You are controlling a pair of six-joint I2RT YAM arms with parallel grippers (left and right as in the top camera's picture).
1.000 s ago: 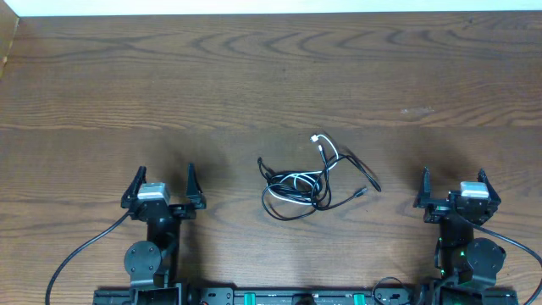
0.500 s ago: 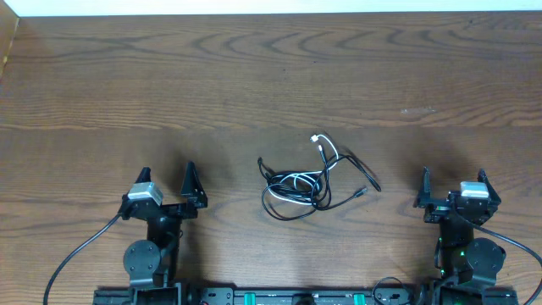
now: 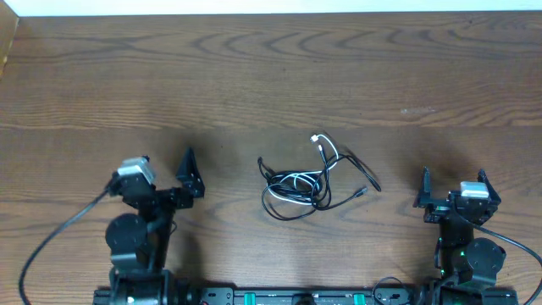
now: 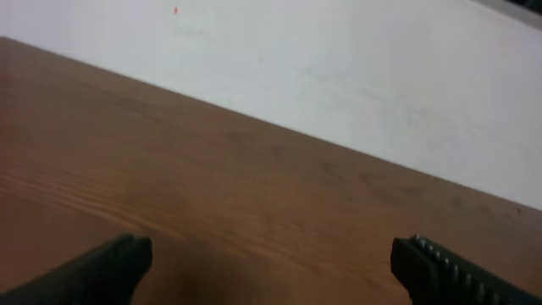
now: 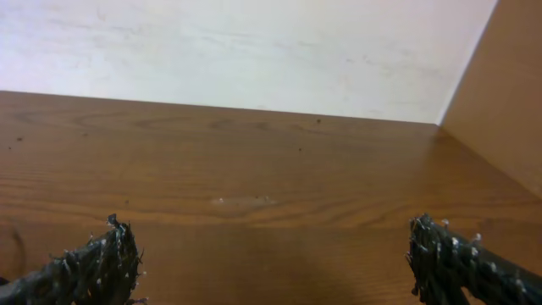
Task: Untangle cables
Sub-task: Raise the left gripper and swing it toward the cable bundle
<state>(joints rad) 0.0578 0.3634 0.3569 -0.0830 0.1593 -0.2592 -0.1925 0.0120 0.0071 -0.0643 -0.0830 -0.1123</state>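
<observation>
While the cables [image 3: 315, 178] lay tangled midway along the front edge of the desk [image 3: 254, 68], your left gripper [image 3: 167, 161] and right gripper [image 3: 454, 176] flanked them, spread and empty; approach step, likely needing one loose end pinched.

The cables [image 3: 306, 180] lie in one loose tangle at the middle of the wooden table [image 3: 254, 76], thin black loops wound around a white cord [image 3: 292, 178]. Its small white plug [image 3: 315, 139] pokes out at the far end, and a black end with a tiny connector [image 3: 362, 192] trails off to the right.
</observation>
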